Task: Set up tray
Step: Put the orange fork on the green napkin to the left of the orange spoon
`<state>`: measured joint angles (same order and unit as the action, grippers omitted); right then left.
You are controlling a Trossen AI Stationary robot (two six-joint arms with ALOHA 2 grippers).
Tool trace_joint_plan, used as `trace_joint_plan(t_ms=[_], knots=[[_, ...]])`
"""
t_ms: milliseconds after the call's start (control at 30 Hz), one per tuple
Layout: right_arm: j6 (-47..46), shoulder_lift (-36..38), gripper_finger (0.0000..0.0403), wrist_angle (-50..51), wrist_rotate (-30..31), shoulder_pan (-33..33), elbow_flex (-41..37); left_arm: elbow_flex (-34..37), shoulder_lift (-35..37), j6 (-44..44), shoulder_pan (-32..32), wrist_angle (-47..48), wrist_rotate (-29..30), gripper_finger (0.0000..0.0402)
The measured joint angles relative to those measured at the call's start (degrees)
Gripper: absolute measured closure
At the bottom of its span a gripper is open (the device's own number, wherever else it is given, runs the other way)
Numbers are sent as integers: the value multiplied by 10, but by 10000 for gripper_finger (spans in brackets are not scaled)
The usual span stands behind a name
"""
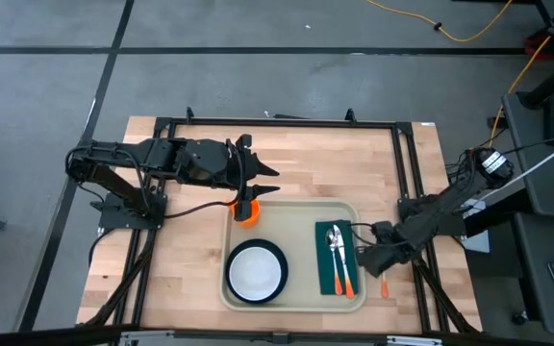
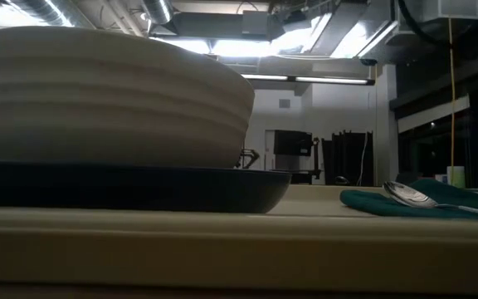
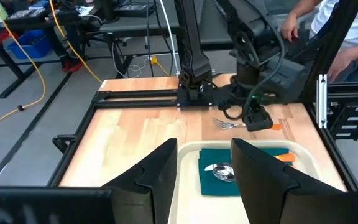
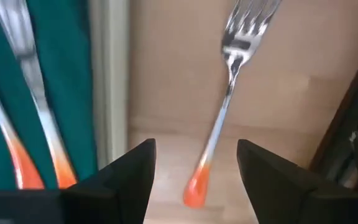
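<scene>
lower the open right gripper (image 4: 194,165) squarely over the fork (image 4: 225,102) lying on the table (image 1: 190,202) just beside the tray (image 1: 291,303), then close on the orange handle. lift level and place on the napkin (image 1: 330,279) inside the tray, centred on the table. keep the left gripper (image 1: 258,180), also open, above the orange cup (image 1: 246,211) at the tray's far corner.

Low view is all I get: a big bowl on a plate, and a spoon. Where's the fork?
Observer: The fork lies on the table, just outside the tray.
Operator: Is a gripper getting it?
Observer: The right gripper hangs over its orange handle, open, not gripping.
Operator: And the other one?
Observer: The left gripper is open, near the tray's far left corner.
</scene>
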<state>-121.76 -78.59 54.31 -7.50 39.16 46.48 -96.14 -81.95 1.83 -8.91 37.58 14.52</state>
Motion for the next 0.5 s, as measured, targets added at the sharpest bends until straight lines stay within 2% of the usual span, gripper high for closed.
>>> trace_joint_plan(t_ms=[100,333,500], knots=[[-52,-2,174,4,33,22,0,0,0,-4,0,-1,8,256],[-54,-54,174,2,28,33,0,0,0,-30,2,-14,14,256],[-54,-85,174,-6,48,33,0,0,0,-23,7,-14,14,256]])
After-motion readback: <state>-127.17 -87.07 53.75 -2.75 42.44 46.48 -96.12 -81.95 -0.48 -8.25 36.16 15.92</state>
